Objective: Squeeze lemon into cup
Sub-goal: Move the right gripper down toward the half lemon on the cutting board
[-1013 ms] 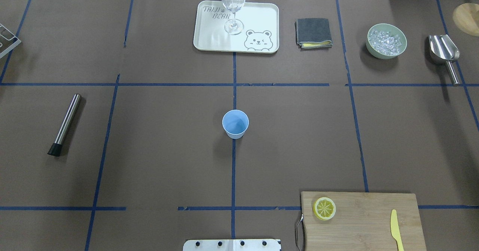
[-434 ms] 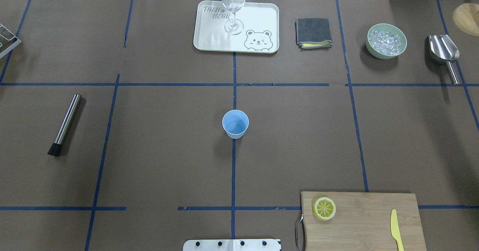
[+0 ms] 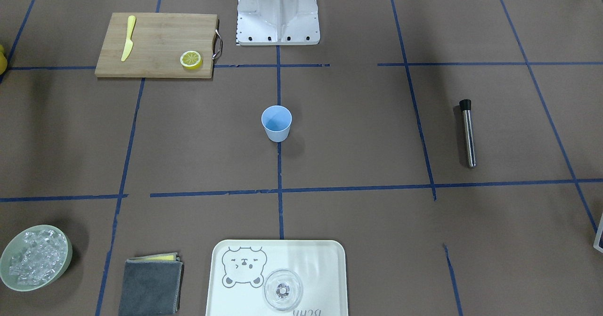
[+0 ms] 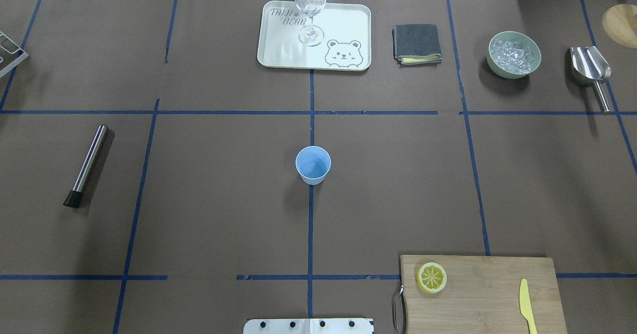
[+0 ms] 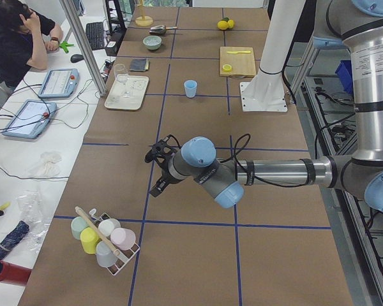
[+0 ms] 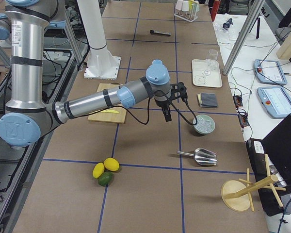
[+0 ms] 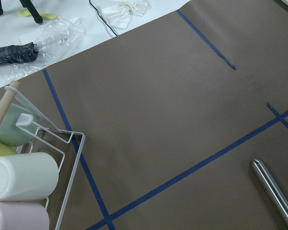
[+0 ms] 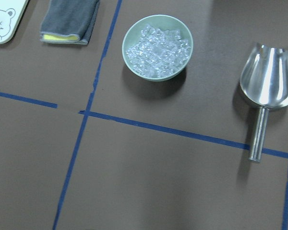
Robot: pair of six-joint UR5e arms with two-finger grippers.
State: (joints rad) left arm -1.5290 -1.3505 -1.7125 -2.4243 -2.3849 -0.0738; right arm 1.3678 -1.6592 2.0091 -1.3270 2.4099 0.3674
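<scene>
Ctr of desk (image 4: 209,199): cup (image 4: 313,165). Board (image 4: 482,299) near robot base, R side; lemon (image 4: 431,277) on its L end, knife (image 4: 526,305) on its R part, well apart. Far edge, L to R: tray (image 4: 343,25) w/ glass (image 4: 310,5) on it, cloth (image 4: 417,43), bowl (image 4: 512,75) w/ ice (image 4: 514,53) in it, scoop (image 4: 591,70). Rod (image 4: 87,165) lies L of cup, well apart.

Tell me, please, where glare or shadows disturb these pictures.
Overhead exterior: glare whitens the tray beside the glass; the cup casts only a faint shadow. Right wrist-mounted: the bowl throws a dark shadow just below itself; the scoop mirrors bright light.
</scene>
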